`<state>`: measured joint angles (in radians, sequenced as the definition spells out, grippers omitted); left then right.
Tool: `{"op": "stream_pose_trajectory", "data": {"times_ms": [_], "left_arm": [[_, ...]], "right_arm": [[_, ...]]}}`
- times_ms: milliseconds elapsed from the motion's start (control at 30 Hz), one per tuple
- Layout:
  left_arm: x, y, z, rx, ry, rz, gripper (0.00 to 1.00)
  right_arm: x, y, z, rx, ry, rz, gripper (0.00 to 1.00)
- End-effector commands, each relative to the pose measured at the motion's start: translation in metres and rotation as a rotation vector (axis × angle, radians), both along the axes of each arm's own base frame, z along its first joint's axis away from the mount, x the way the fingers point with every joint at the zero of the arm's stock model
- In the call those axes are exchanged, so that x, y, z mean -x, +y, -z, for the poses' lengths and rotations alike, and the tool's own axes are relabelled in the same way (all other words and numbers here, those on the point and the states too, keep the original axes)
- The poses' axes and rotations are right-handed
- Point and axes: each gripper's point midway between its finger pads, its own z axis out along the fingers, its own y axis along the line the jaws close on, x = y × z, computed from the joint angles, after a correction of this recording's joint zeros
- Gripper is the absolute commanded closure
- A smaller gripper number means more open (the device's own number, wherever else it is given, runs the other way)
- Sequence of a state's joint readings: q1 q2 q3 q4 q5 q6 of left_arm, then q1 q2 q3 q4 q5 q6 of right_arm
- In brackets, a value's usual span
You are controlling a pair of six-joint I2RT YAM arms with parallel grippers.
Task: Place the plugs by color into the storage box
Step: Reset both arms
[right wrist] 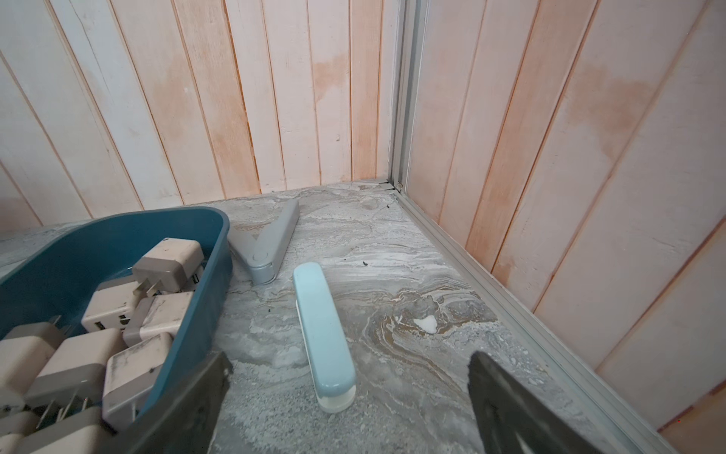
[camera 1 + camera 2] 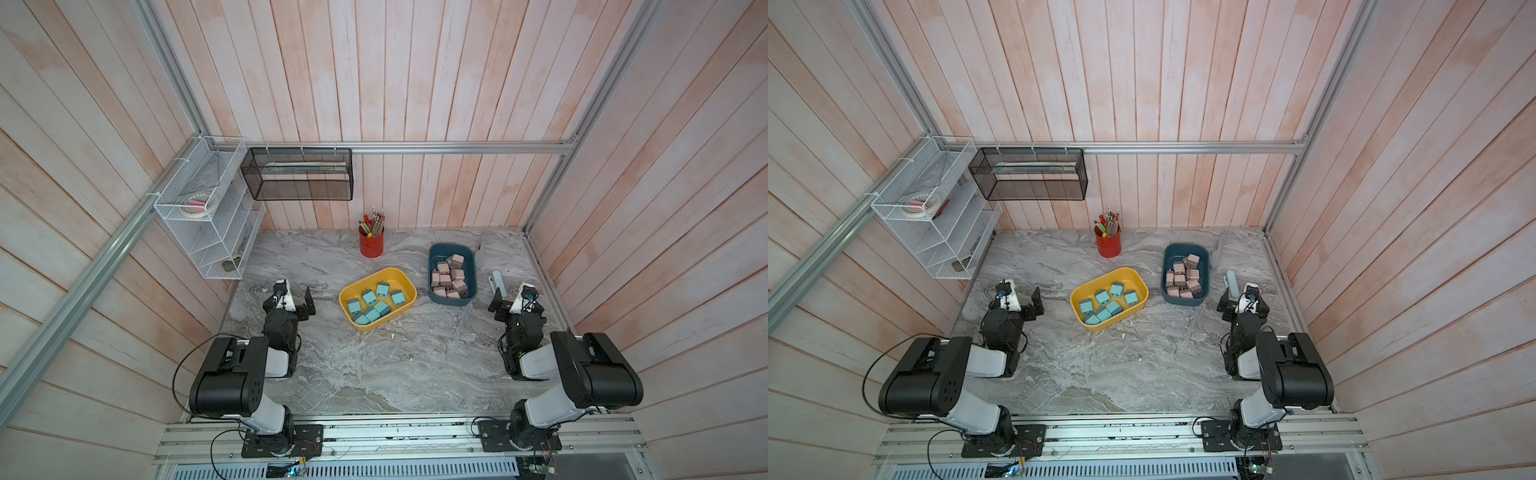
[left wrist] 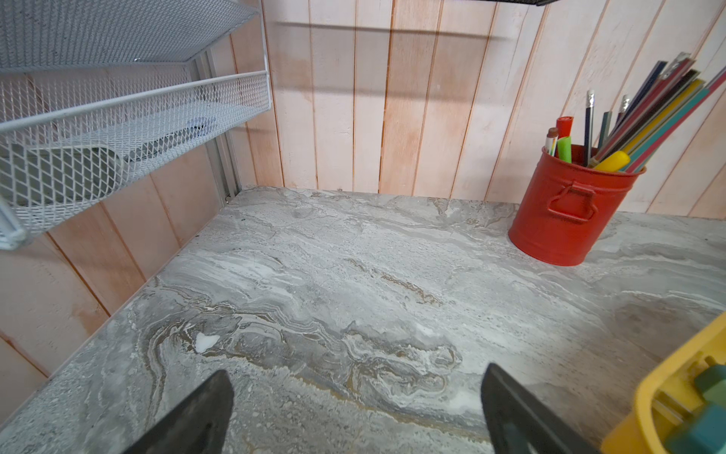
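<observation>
Two robot arms sit on a grey marbled surface [image 2: 415, 365], one on each side of a yellow box [image 2: 376, 276]. The blue-green plugs [image 2: 369, 297] all lie inside the yellow box. The pale pink plugs [image 2: 445, 279] fill a blue box [image 2: 451, 249] just right of the yellow box and a little farther back. No loose plug shows anywhere around the yellow box.

The left claw [image 3: 355, 397] is spread wide and empty, low over bare surface to the left of the yellow box. The right claw [image 1: 349, 363] is also spread and empty, well right of the yellow box and past the blue one. A pale blue stapler-like thing [image 1: 324, 342] lies in line between its tips — not gripped.

The sorting looks finished — the next move likely calls only for holding both arms clear. Open room lies on the near side of the yellow box. Behind it a red cup of pencils [image 2: 371, 245] stands by the back wall, and side walls hem the surface well to its left and right.
</observation>
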<state>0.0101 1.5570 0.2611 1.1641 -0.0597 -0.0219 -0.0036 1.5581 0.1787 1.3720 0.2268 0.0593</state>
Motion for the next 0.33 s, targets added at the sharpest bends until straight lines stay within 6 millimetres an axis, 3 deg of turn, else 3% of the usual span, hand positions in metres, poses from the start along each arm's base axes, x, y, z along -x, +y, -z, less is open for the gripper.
{"op": "stream_pose_trajectory", "data": {"times_ms": [0,300], "left_arm": [[-0.008,-0.010,-0.002,-0.016,0.002,0.061,0.00],[-0.005,-0.010,-0.005,-0.012,-0.013,0.072,0.00]], "right_arm": [[0.005,-0.005,-0.008,-0.014,-0.049,0.024,0.02],[0.020,-0.008,-0.015,-0.019,-0.105,0.048,0.02]]}}
